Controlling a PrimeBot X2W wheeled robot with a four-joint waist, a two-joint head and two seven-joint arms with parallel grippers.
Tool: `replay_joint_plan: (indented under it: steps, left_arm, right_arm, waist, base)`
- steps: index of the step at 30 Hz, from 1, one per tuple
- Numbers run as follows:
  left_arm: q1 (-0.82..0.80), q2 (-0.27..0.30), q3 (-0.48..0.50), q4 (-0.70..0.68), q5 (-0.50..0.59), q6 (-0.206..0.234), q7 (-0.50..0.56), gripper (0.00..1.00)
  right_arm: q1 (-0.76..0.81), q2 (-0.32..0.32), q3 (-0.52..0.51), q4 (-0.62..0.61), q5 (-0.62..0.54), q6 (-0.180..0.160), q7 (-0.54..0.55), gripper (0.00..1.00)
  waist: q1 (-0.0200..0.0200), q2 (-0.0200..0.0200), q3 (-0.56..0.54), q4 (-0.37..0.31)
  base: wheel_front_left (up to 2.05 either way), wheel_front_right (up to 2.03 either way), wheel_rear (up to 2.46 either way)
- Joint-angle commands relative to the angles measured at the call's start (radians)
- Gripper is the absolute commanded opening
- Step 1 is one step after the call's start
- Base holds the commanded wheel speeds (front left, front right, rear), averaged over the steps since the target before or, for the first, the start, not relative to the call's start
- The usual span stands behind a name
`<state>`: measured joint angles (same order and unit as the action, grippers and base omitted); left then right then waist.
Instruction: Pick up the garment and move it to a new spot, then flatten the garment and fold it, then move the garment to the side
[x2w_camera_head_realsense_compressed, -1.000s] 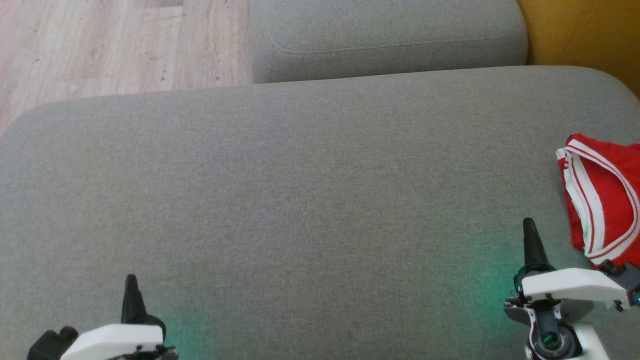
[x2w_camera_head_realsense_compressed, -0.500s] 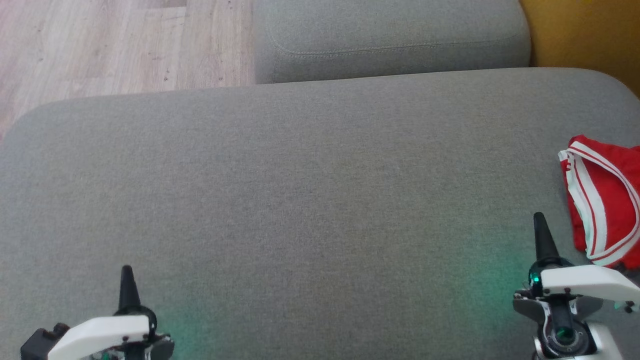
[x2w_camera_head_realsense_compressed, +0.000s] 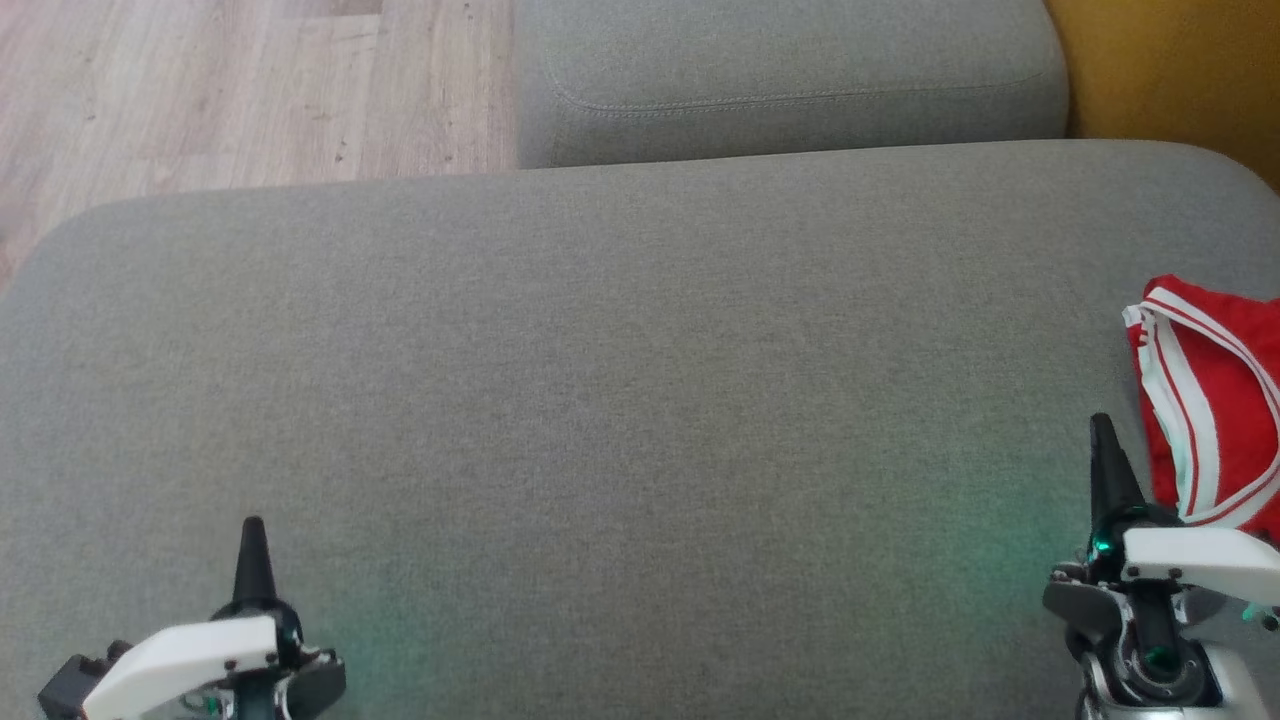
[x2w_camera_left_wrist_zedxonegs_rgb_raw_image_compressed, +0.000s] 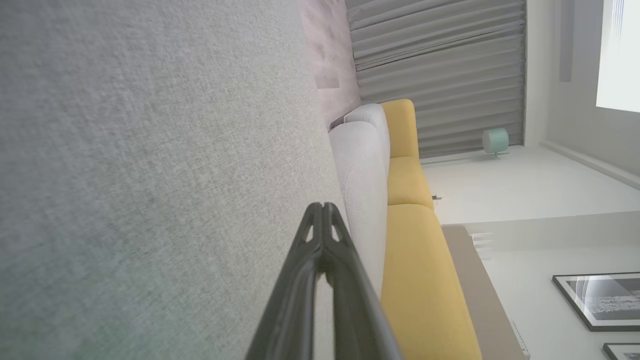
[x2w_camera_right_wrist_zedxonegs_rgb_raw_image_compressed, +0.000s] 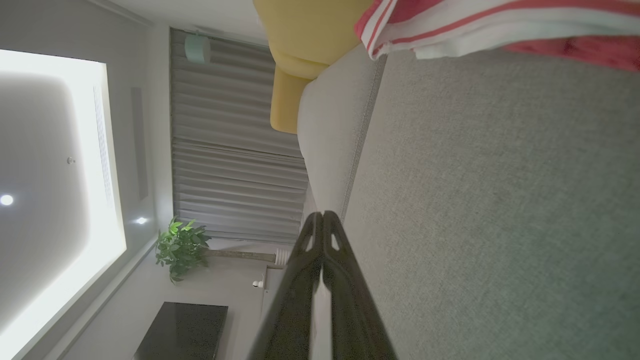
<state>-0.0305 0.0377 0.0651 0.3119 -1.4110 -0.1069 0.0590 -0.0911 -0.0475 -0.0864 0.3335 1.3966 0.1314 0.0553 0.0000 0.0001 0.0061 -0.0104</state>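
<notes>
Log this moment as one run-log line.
left pincer: shut, empty | right pincer: shut, empty, beside red garment | red garment: unheld, lying on grey cushion, robot's right

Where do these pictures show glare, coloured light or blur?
Head view: green glow tints the grey fabric cushion. Right wrist view: a bright white panel is blown out; the red-and-white striped garment looks soft. Left wrist view: a bright window glares.

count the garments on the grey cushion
1: a red garment at the right edge of the grey cushion, beside the right end effector; cut off by the frame, so more may be hidden.
</notes>
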Motion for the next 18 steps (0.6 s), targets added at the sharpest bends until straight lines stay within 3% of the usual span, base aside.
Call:
replay_joint_plan:
  steps: [1, 18]
  left_arm:
    - [-0.056, 0.011, 0.034, -0.043, -0.028, -0.012, 0.008, 0.0]
    - [-0.078, 0.013, 0.049, -0.066, -0.198, -0.024, 0.054, 0.0]
  right_arm:
    - [-0.021, -0.005, 0.009, -0.046, 0.033, -0.001, 0.011, 0.0]
    - [-0.017, -0.005, -0.026, -0.089, 0.213, -0.001, 0.057, 0.0]
  waist:
    - [0.0, -0.0001, 0.0, 0.001]
    - [0.0, -0.0001, -0.003, 0.01]
  base:
    - [0.0, 0.0, 0.0]
    - [0.0, 0.0, 0.0]
